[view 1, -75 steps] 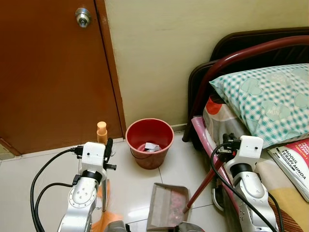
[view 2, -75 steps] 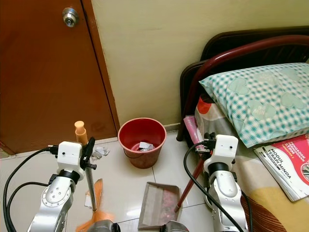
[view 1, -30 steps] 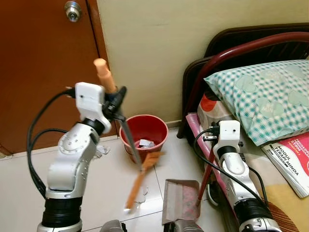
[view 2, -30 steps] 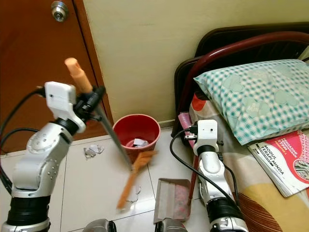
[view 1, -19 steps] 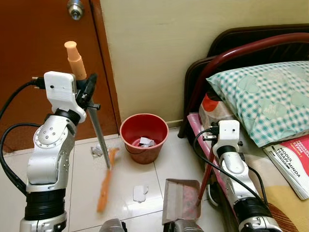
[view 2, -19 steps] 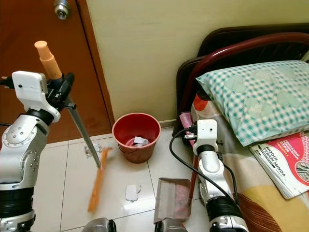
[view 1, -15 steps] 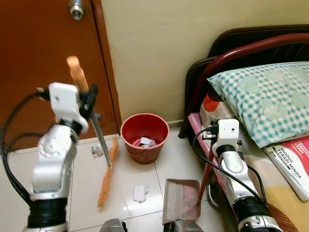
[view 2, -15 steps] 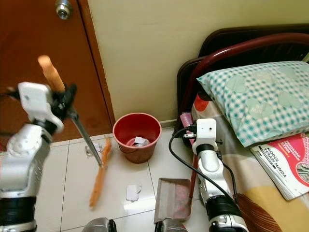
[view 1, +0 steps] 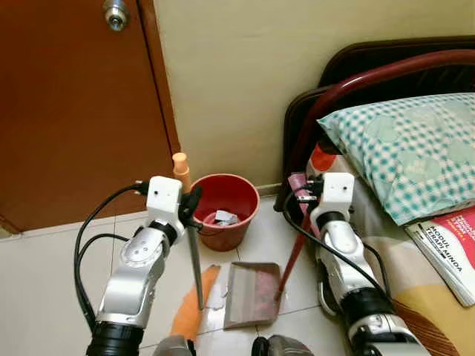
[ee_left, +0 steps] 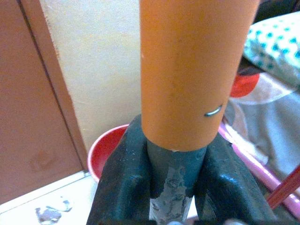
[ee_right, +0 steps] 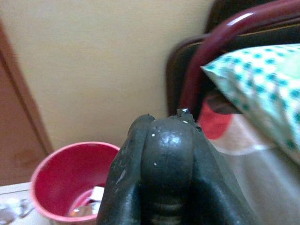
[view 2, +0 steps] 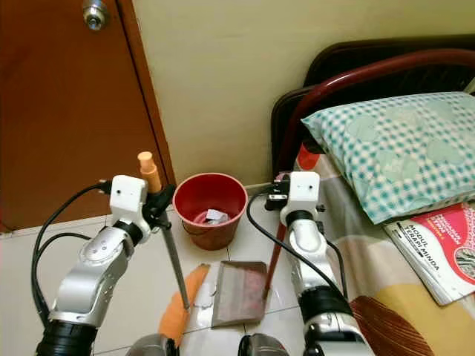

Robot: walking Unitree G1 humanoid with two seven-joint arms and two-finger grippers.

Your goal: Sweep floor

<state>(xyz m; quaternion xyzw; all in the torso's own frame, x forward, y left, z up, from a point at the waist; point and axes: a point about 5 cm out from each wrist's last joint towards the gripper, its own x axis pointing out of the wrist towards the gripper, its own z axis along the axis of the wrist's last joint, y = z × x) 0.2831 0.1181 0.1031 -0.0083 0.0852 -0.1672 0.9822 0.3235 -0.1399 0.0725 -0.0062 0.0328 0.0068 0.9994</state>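
My left gripper [view 1: 190,205] is shut on the broom's grey shaft [view 1: 195,263], just below its orange grip [ee_left: 197,70]. The orange bristles [view 2: 180,308] rest on the tiled floor, next to the left edge of the brown dustpan [view 2: 239,292]. A white paper scrap [view 1: 216,297] lies between bristles and pan. The pan's red handle [view 2: 276,248] rises to my right gripper [view 2: 279,195], which is shut on its top end. In the right wrist view the fingers [ee_right: 124,187] clamp the dark handle tip. The red bin [view 1: 223,210] with paper inside stands behind the pan.
A brown door [view 1: 74,111] is at the left, a cream wall behind the bin. A bed with a maroon rail [view 1: 356,85], a checked pillow [view 1: 404,148] and a red book [view 1: 449,248] borders the right. Open tiles lie at the left.
My left arm has swung the broom right, bringing the bristles and the paper scrap up to the dustpan. My right gripper has shifted the dustpan slightly left.
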